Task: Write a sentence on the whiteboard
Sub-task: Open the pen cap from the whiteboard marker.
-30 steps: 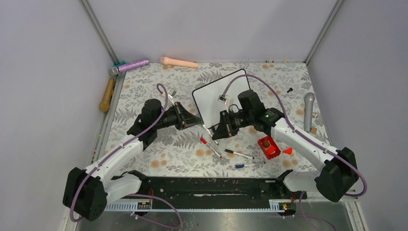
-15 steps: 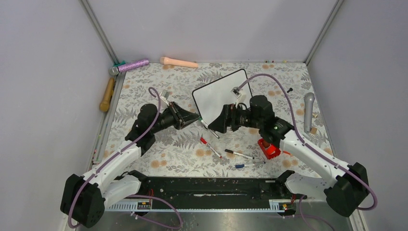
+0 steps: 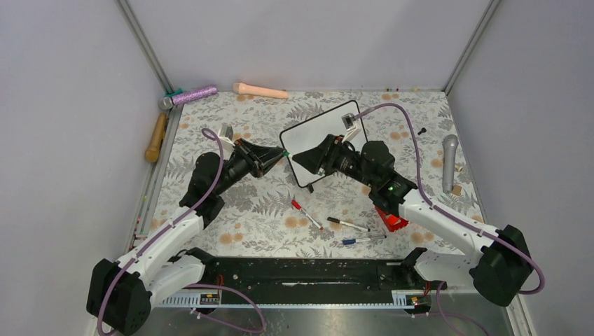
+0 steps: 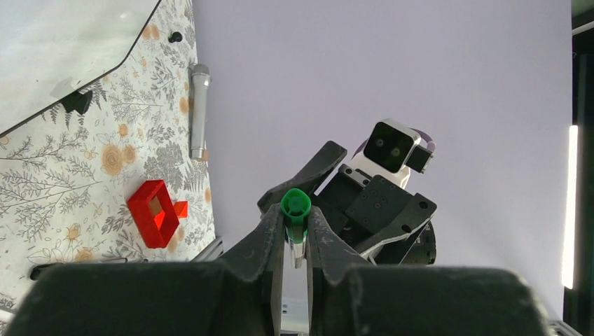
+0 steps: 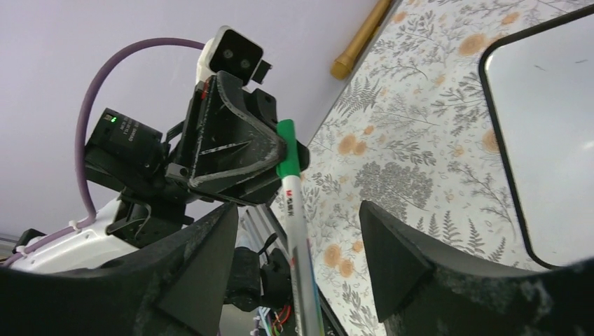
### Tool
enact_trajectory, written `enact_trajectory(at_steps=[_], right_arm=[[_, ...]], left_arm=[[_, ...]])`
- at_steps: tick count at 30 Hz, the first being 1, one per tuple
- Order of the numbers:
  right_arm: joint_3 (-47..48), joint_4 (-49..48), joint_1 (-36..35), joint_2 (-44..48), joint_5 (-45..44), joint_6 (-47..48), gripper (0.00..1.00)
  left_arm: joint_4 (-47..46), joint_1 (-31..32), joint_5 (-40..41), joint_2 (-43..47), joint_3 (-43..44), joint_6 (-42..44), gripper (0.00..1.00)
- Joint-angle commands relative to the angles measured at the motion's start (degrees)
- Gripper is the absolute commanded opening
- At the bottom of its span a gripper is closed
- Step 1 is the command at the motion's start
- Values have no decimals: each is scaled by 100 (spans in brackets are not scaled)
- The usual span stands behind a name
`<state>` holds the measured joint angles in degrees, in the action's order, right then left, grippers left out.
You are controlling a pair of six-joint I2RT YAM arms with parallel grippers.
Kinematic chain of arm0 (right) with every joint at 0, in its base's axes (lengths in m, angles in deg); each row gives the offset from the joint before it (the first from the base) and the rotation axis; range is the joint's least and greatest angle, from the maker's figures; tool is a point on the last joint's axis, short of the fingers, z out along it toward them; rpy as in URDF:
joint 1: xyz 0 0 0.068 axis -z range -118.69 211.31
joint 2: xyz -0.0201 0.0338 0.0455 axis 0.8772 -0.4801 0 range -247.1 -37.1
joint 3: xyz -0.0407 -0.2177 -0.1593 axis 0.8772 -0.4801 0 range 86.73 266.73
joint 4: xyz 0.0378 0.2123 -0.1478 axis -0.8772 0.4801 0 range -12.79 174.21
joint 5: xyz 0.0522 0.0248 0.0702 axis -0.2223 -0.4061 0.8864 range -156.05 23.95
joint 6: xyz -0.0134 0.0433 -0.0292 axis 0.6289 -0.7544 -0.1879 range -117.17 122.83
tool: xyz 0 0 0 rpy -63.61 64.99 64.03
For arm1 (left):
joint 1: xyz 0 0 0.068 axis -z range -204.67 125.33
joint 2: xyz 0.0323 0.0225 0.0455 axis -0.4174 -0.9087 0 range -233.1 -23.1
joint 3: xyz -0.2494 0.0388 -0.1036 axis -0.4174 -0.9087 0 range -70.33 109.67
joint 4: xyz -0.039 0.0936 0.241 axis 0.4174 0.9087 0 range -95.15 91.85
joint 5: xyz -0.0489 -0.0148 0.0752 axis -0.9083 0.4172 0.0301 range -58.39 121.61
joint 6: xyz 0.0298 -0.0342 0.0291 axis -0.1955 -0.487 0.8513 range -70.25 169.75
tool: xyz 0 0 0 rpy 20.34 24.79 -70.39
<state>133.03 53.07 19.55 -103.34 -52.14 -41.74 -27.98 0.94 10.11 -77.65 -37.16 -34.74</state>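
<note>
The whiteboard point(image 3: 329, 133) lies tilted on the floral table, its black-framed white face point(image 5: 553, 140) showing no sentence. My left gripper point(image 3: 277, 154) is raised beside the board's left edge and is shut on the green cap end of a marker point(image 4: 295, 205). The marker's white body point(image 5: 300, 238) runs toward my right gripper point(image 3: 300, 158). That gripper faces the left one, nose to nose. Its fingers point(image 5: 210, 245) are open on either side of the marker body and stand apart from it.
Three loose pens point(image 3: 348, 224) lie on the table in front of the board, with a red open box point(image 3: 391, 215) to their right. A grey microphone point(image 3: 449, 162) lies by the right wall. A wooden stick point(image 3: 155, 137), a purple microphone point(image 3: 189, 95) and a peach cylinder point(image 3: 260, 89) line the far-left edges.
Both grippers have risen higher and moved toward the far side of the table with the marker. My right gripper has opened off the marker; the left one keeps its hold.
</note>
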Motion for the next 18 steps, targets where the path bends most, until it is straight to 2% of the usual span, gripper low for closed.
enact_trajectory(at_steps=[1, 3, 9, 14, 18], right_arm=[[435, -509, -265, -105, -285, -86, 68], [453, -512, -325, -126, -323, -78, 62], [418, -572, -401, -111, -391, -108, 53], [318, -419, -411, 16, -543, -34, 65], [197, -342, -412, 166, -634, 97, 65]], left_arm=[[-421, 15, 237, 24, 228, -316, 0], [-431, 14, 296, 66, 212, -330, 0], [-338, 15, 401, 192, 275, -253, 0], [-336, -65, 481, 340, 289, -304, 0], [1, -91, 567, 507, 429, -92, 0]])
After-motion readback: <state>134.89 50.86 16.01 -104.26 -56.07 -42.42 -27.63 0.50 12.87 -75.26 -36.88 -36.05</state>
